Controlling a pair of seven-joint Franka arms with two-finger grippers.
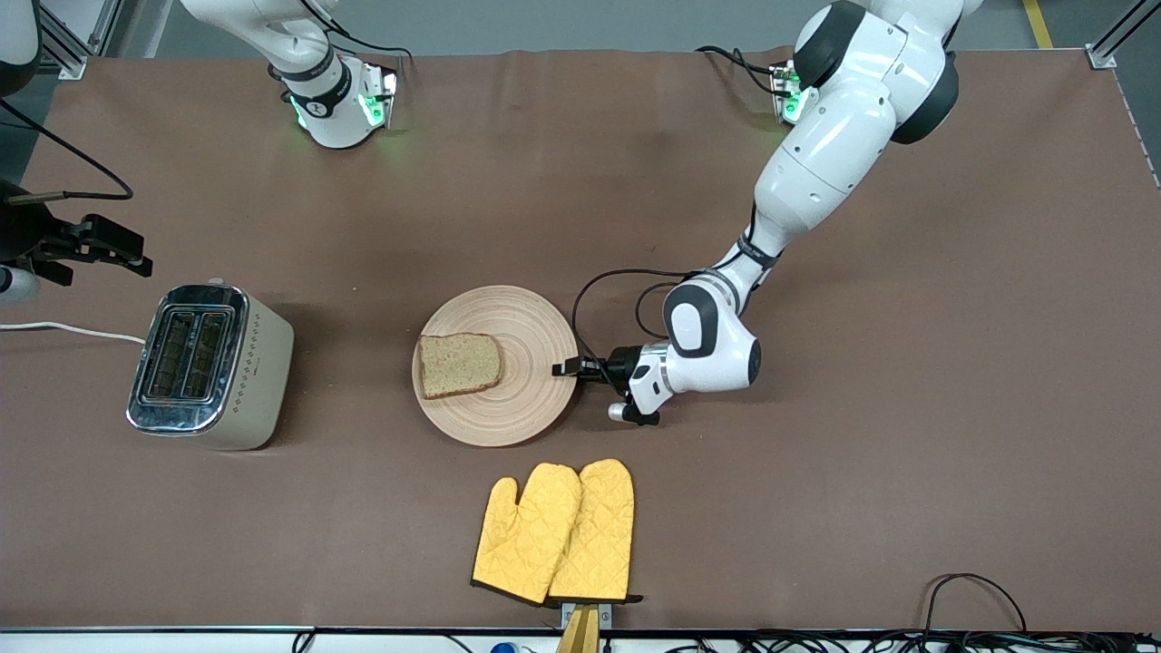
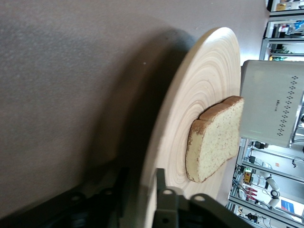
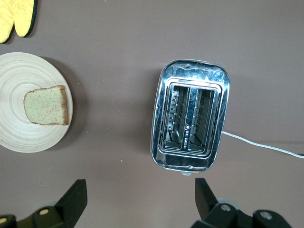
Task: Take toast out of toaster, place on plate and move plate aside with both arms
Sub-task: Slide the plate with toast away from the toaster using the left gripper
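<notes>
Front view: toast (image 1: 459, 364) was already on the plate (image 1: 535, 399); its rim was pinched by the left tool (image 1: 567, 367); right tool (image 1: 109, 245) was parked wide open above the toaster (image 1: 258, 363); a sideways drag was probably needed next.

One toast (image 1: 459, 364), one plate (image 1: 521, 404), one toaster (image 1: 210, 365) (two slots) — two yellow oven mitts (image 1: 555, 532)

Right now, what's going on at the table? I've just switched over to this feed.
The toast is already out of the toaster and lies on the wooden plate. The left gripper is at the plate's rim on the side toward the left arm's end of the table, its fingers closing on the edge. The right gripper waits open above the toaster, holding nothing. A pair of yellow oven mitts lies nearer the front camera than the plate. The plate has not yet been moved aside.
</notes>
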